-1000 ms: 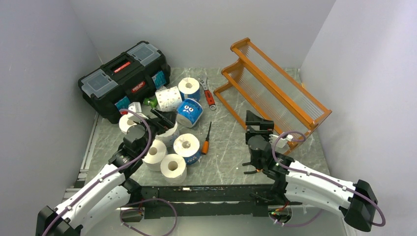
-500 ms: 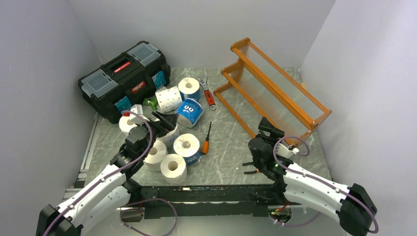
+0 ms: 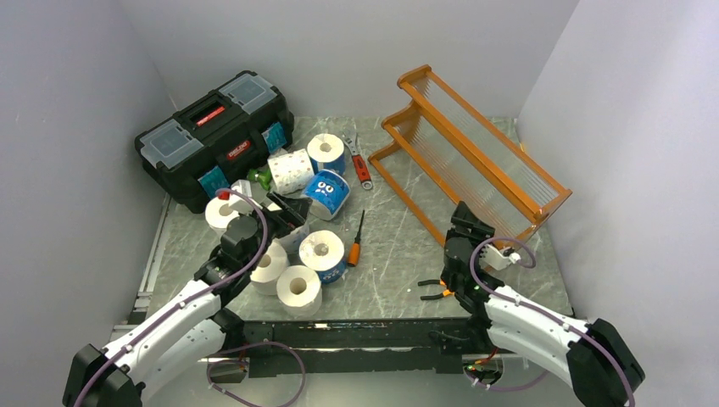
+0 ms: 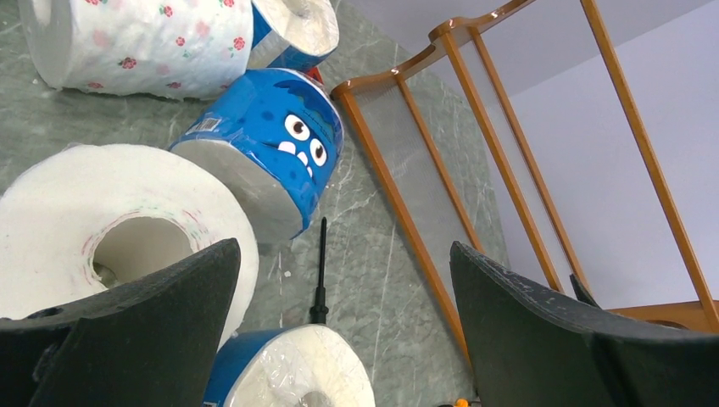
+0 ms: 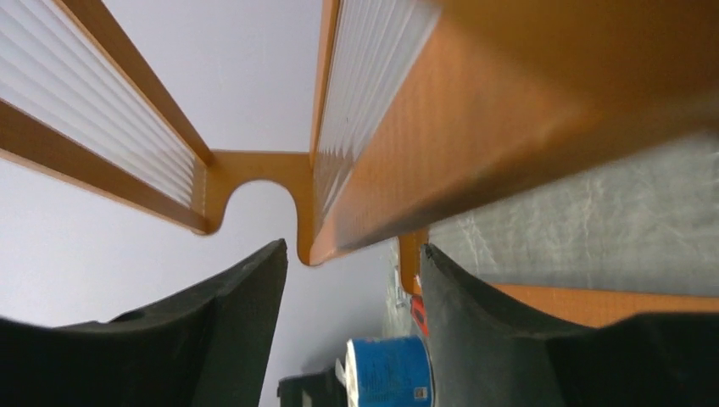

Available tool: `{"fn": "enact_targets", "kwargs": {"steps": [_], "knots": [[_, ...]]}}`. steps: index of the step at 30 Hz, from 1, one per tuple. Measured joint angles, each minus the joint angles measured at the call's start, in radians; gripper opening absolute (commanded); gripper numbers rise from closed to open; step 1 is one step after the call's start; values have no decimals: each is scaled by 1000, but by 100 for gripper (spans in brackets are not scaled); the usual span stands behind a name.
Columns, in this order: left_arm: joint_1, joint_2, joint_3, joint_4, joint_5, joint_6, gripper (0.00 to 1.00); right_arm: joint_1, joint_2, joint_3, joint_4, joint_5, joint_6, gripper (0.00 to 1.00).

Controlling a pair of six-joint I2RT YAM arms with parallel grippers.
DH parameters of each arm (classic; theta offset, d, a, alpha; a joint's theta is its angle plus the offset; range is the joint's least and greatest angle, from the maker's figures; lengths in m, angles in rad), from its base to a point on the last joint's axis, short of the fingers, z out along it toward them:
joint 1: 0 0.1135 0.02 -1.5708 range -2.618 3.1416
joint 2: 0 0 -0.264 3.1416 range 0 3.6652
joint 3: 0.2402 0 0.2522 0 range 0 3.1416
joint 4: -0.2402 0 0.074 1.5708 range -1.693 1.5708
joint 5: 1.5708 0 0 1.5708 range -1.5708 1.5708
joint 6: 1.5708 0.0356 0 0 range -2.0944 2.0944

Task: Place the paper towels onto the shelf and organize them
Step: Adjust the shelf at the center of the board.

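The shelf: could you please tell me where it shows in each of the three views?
Top external: the shelf sits right of centre, toward the back right wall.
Left wrist: its orange rails slant across the right half.
Right wrist: it fills the upper frame, close up.
Shared landmark: the eyed blue roll in top and left wrist; right wrist shows a blue roll, which one unclear.

Left gripper (image 4: 343,253) is spread wide with nothing between the fingers. White roll (image 4: 102,220) sits at 9 o'clock, right behind the left finger. Blue googly-eyed roll (image 4: 275,144) is up at 11, and the shelf (image 4: 441,161) rails run off toward 2.
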Motion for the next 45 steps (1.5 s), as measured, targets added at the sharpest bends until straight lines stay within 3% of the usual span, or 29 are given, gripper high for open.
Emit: {"fn": "enact_targets", "kwargs": {"steps": [11,16,33,45], "knots": [[0,27,-4,20,45,-25,99,-108,78,-23,202,-80,-124,26],[0,33,-4,22,65,-29,99,-165,104,-32,261,-151,-137,0],[0,-8,-11,7,157,-69,99,-445,100,-33,385,-493,-278,0],[0,-9,-45,-1,177,-72,99,-705,320,-6,566,-873,-312,0]]}}
